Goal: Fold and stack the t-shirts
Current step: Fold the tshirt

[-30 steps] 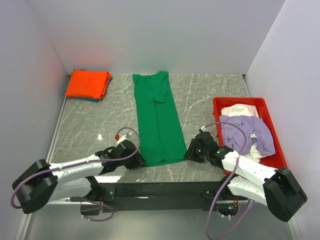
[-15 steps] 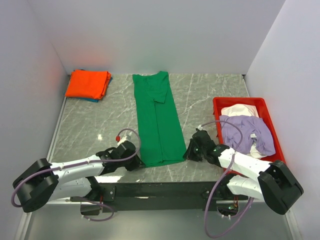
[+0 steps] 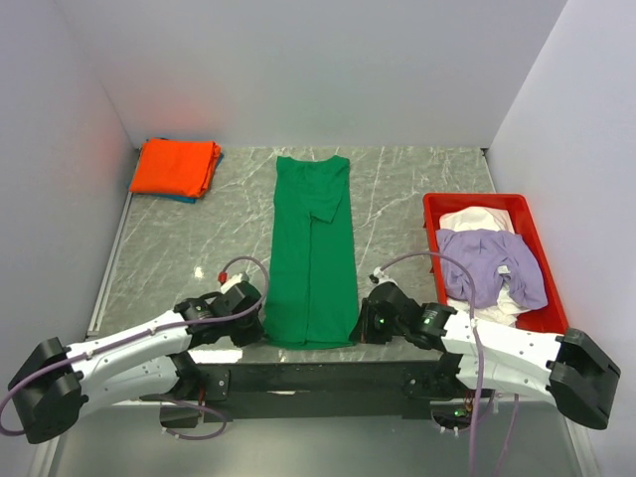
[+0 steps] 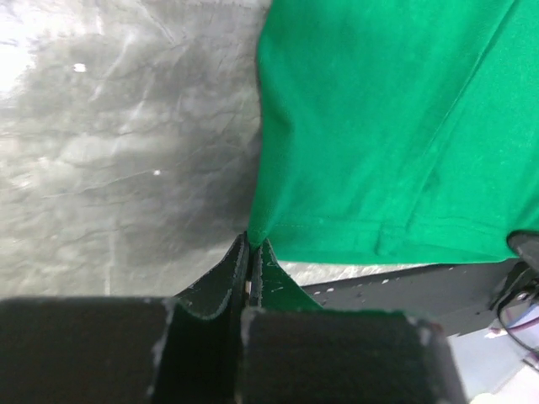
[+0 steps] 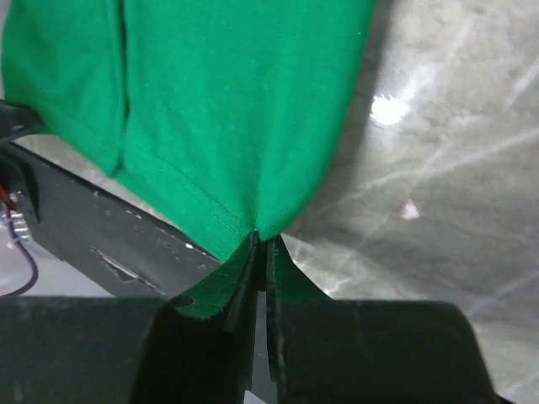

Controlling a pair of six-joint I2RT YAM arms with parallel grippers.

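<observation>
Pinching the near left corner of the green t-shirt [image 3: 313, 248], my left gripper [image 4: 251, 244] is clenched tight. Its two fingers are pressed together with the hem corner caught between them. My right gripper [image 5: 259, 240] does the same at the near right corner, its fingers closed on a small peak of green cloth.

Between my two arms the green t-shirt lies flat on the grey marbled table [image 3: 169, 258] as a long narrow strip, folded lengthwise. Its hem sits at the near edge and its collar end points toward the back wall. One sleeve is folded in over the body near the far end.

Both my arms reach low and forward, the wrists just above the tabletop on either side of the strip.

At the far left corner an orange t-shirt [image 3: 177, 166] sits folded on top of a blue t-shirt [image 3: 187, 200], of which only a thin edge shows.

On my right the red tray [image 3: 431, 205] holds a crumpled lilac t-shirt [image 3: 492, 263] lying over a white t-shirt [image 3: 475, 219].
</observation>
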